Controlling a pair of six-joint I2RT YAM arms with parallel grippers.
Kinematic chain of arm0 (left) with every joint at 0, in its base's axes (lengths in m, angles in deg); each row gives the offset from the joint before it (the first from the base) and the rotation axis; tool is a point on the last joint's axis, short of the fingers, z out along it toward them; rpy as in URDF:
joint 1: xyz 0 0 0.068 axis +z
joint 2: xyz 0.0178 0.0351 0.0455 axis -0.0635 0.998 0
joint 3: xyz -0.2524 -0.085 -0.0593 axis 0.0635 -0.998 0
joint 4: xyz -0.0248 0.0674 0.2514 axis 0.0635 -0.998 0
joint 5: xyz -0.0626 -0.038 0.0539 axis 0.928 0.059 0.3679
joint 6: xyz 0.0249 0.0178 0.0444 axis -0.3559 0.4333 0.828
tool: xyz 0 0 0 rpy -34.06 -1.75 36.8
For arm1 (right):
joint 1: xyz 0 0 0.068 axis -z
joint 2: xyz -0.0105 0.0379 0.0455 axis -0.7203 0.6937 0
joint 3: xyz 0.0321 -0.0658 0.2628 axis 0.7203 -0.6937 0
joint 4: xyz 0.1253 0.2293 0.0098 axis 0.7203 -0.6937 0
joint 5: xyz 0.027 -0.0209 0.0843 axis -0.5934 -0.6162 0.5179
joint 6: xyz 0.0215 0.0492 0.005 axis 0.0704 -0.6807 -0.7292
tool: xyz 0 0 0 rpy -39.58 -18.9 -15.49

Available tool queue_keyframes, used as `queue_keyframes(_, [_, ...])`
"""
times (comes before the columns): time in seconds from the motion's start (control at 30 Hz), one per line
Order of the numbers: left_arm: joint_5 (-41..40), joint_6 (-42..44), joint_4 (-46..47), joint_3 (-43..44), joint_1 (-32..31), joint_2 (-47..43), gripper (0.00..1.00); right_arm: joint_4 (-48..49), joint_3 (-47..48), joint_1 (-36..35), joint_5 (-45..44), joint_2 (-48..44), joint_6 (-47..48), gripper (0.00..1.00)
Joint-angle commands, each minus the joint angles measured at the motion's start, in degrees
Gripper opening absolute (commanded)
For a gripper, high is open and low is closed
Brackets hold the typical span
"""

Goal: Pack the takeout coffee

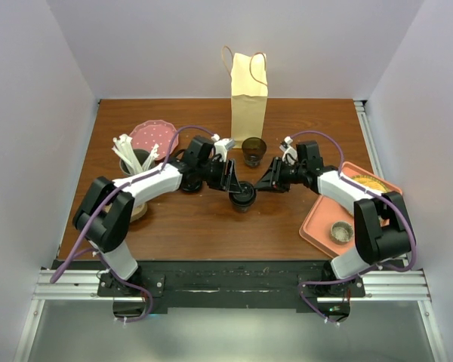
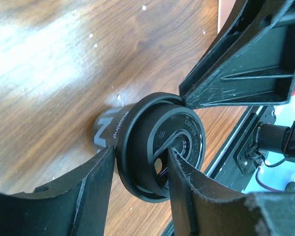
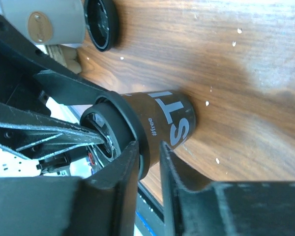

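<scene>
The takeout coffee (image 1: 242,197) is a short dark cup with a black lid. It stands on the wooden table (image 1: 211,234) between my two grippers. My left gripper (image 1: 232,185) comes in from the left. In the left wrist view (image 2: 140,157) it is shut on the coffee (image 2: 137,128), one finger under the lid's rim and one on the lid's top. My right gripper (image 1: 263,185) comes in from the right. In the right wrist view (image 3: 148,147) its fingers are nearly together on the lid's rim and the side of the cup (image 3: 172,118).
A tall paper bag (image 1: 249,94) stands at the back middle, with an open brown cup (image 1: 254,151) in front of it. A grey cup of white utensils (image 1: 132,170), a pink plate (image 1: 152,136) and a loose black lid (image 3: 101,22) are on the left. A salmon tray (image 1: 321,226) lies on the right.
</scene>
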Motion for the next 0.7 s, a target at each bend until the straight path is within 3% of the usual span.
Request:
queue_keyframes(0.0, [-7.2,1.9,-12.4,-4.7,-0.9,1.2,0.50,-11.9,5.8,0.0,-7.1,-2.1,3.2,0.34])
queue_keyframes(0.17, [-4.2,-1.6,-11.9,-5.1,-0.9,-0.5,0.51,-14.2,8.2,-0.1,-5.1,-4.7,3.6,0.45])
queue_keyframes(0.4, [-0.7,-3.7,-12.1,-2.2,-0.9,-1.5,0.57,-17.3,7.6,-4.4,-4.2,-6.6,6.1,0.67])
queue_keyframes(0.67, [2.2,-5.1,-12.1,0.7,-0.7,-2.7,0.64,-16.1,5.8,-8.3,-6.9,-6.0,5.2,0.68])
